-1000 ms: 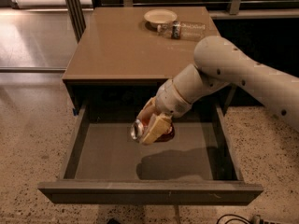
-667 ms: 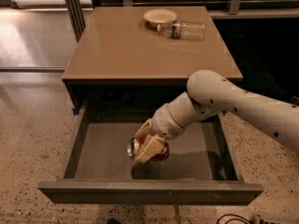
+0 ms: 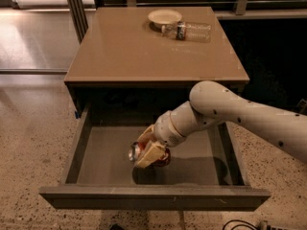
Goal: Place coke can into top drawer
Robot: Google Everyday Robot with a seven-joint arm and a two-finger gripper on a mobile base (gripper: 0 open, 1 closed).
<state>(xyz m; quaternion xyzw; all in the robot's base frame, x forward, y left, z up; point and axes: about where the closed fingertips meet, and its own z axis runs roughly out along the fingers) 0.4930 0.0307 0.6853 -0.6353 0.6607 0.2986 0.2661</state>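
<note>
Gripper is hanging inside the top drawer, low over the floor, forward of centre; the fingers are clamping the coke can between them, the can lying sideways with its silver end poking out to the camera-left of the fingers. A shadow is sitting directly under the fingers, so I am judging the can to be just off the floor, though I cannot tell if it is touching. Step in hand, as I am reading it: setting down and letting go. To do it well, lowering until the can is resting on the floor below the fingers; then parting the fingers only enough to free it, since a can on its side is liable to roll; then lifting straight up, clear of the front panel just ahead of the fingers. Count: one can; one open drawer; one gripper; one plate and one clear bottle on the cabinet top, both well beyond and above the fingers.
</note>
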